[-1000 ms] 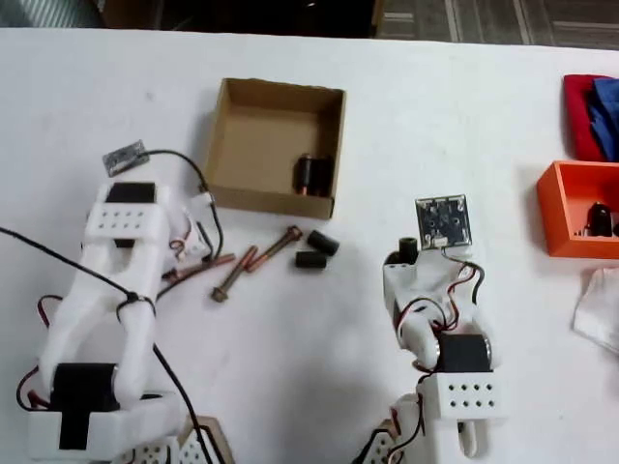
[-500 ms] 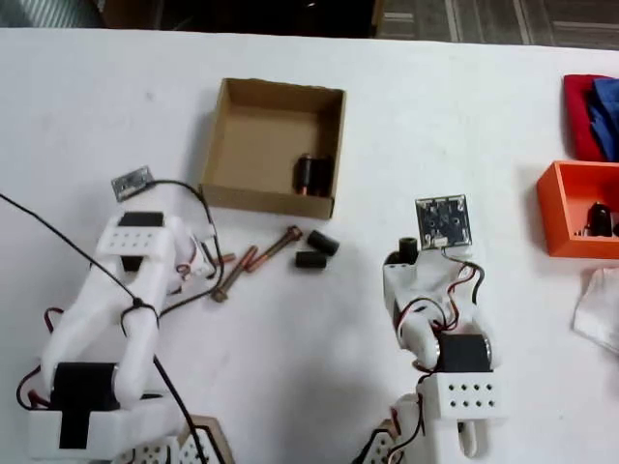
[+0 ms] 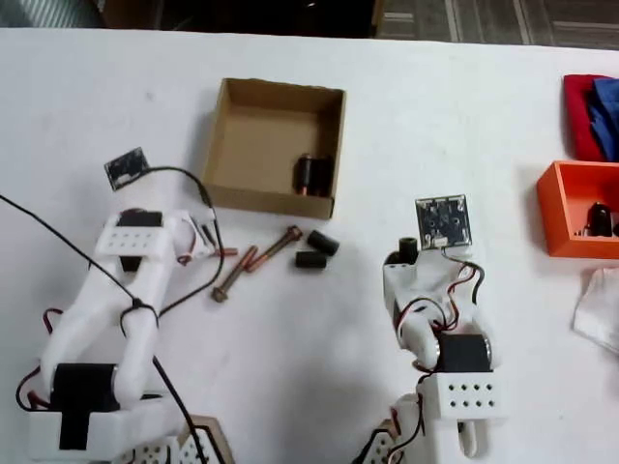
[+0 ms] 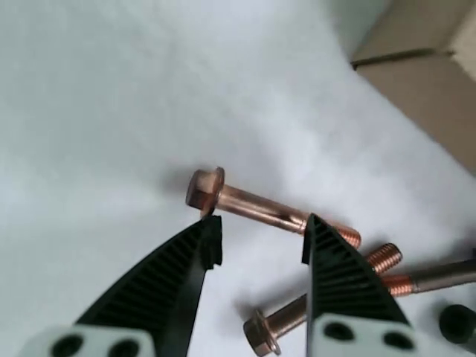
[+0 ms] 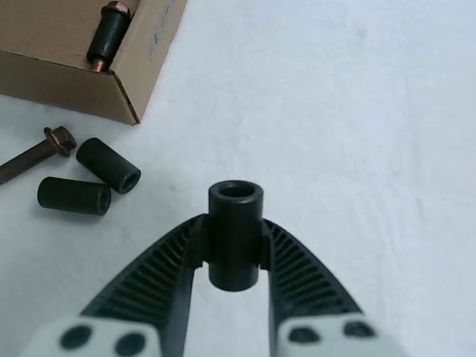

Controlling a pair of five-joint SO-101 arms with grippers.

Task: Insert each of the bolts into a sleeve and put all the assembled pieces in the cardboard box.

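Over the last second the left arm had drawn its wrist back toward its own base in the high view, most of that shift coming in the first half second, after which it nearly settled. The left end effector [image 4: 260,232] hung with its jaws spread just above the desk [image 3: 319,367], the tips pointing crosswise at the nearest bolt [image 4: 256,208], which lay flat on the desk and was not yet gripped, as far as the wrist view showed. Two other bolts [image 4: 320,306] lay just beyond it, near the front wall of the cardboard box [image 3: 271,201]. The right arm had not moved at all: the right end effector [image 5: 234,249] was pinching a sleeve [image 5: 236,216] upright, bore facing up, well apart from the bolts. Two loose sleeves [image 3: 315,250] rested beside the bolts, and one assembled piece [image 3: 311,174] already sat in the box. The retreat looked like a fine adjustment to line the jaws up on the shank, so the task probably stood at picking up the second bolt, with closing on it and carrying it to the waiting sleeve next.
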